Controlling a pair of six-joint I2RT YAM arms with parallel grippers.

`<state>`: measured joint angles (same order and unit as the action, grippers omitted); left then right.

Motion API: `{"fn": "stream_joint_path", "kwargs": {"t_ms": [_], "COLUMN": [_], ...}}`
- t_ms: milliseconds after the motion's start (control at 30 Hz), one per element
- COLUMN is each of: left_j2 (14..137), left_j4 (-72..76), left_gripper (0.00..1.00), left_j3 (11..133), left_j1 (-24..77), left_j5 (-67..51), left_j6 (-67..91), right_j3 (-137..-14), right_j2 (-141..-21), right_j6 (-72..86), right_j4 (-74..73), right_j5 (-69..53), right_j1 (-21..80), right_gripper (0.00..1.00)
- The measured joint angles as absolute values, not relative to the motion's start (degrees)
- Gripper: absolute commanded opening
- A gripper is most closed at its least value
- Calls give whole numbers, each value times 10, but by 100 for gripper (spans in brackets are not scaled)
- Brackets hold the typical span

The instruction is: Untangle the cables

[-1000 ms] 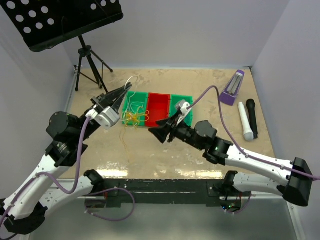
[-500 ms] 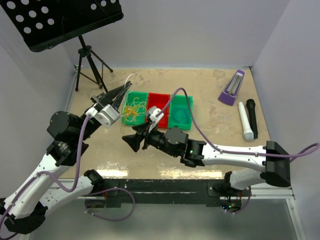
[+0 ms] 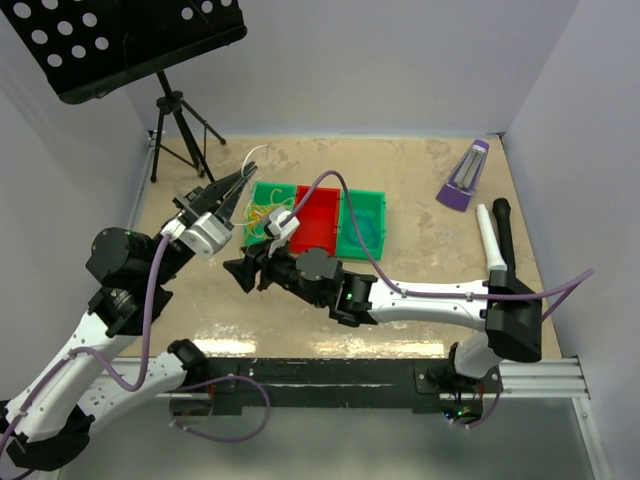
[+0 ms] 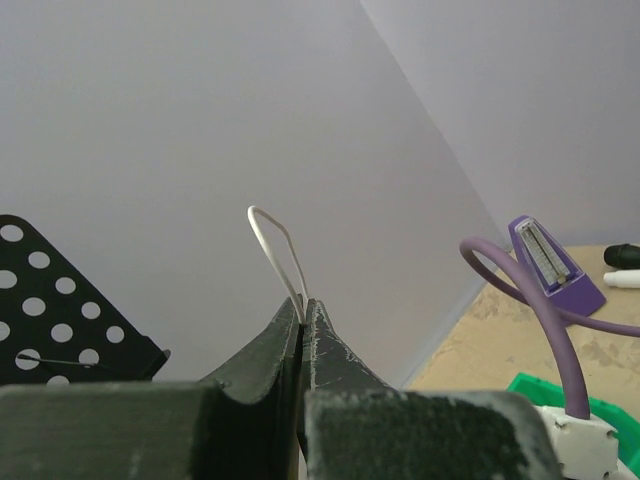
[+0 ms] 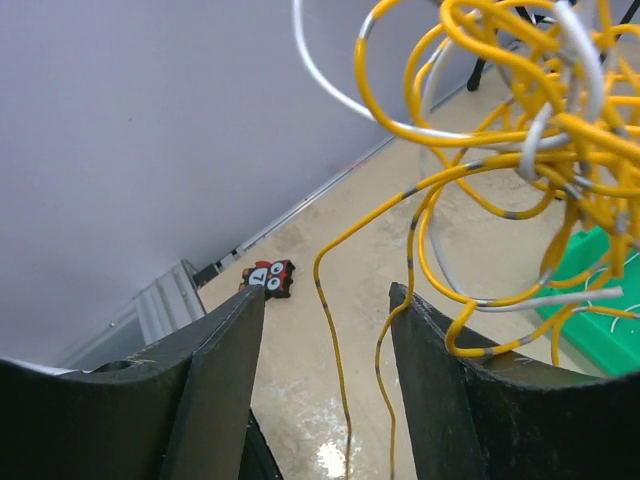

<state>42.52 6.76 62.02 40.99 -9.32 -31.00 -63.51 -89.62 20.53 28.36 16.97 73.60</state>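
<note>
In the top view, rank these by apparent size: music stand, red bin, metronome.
1. Music stand: largest by far, though it stands nearer the camera and the frame edge cuts it off.
2. Red bin.
3. Metronome: longer but narrower than the bin, so these two are close.

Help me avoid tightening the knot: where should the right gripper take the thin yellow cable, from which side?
Probably the loose length of the thin yellow cable hanging below the tangle, approached level from the right by the open right gripper: it hangs straight between the gripper's fingers, clear of the knotted loops.
</note>
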Motion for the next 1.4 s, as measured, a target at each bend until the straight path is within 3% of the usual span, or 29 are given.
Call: {"fn": "stream_joint_path", "kwargs": {"t_ms": [100,367,900,1400], "left_j2": [423,420,433,492], "left_j4": [69,77,75,35], "left_gripper": [0,0,0,0], "left_j3": [620,620,622,674], "left_j1": [410,410,410,413], "left_j5": [-91,-88,-81,-57], "left_j6": [-310,-310,-326,-441], "right_j3": [-635,-634,-514,-388], "right_j2": [-896,-896,-848,-791], "right_j6": [208,221,268,429], "right_j4": [287,291,333,400], "right_j5": [170,185,232,280], "right_j1": [736,736,739,743], "right_gripper": [51,0,0,0]}}
